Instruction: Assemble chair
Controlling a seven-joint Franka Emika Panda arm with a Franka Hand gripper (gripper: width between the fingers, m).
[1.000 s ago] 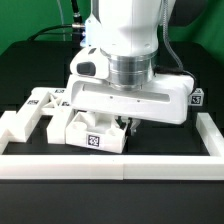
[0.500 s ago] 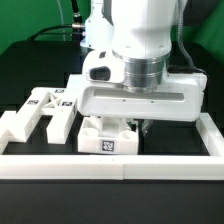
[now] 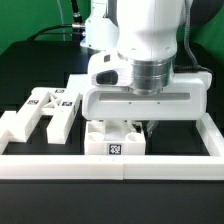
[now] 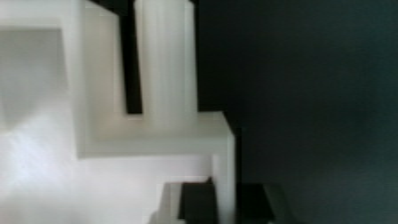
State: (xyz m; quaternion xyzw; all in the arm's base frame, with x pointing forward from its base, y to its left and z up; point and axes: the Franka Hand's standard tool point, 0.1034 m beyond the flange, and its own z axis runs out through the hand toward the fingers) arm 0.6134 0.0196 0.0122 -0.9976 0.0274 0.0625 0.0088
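Observation:
My gripper (image 3: 130, 126) hangs under the wide white hand and is shut on a boxy white chair part (image 3: 112, 141). The part has a square tag on its front face and stands close behind the front wall. In the wrist view the two dark fingers (image 4: 187, 203) clamp a thin white wall of that part (image 4: 160, 130), with my gripper (image 4: 219, 203) centred on it. An H-shaped white frame (image 3: 45, 112) with tags lies on the black table at the exterior view's left, apart from the gripper.
A long plain white border wall (image 3: 60, 167) runs along the front and turns up the exterior view's right side (image 3: 212, 140). The arm's bulk hides the table behind the held part. Black mat shows at the exterior view's left.
The arm has moved toward the exterior view's right, carrying the boxy part with it, nearer the front wall. The H-shaped frame has not moved.

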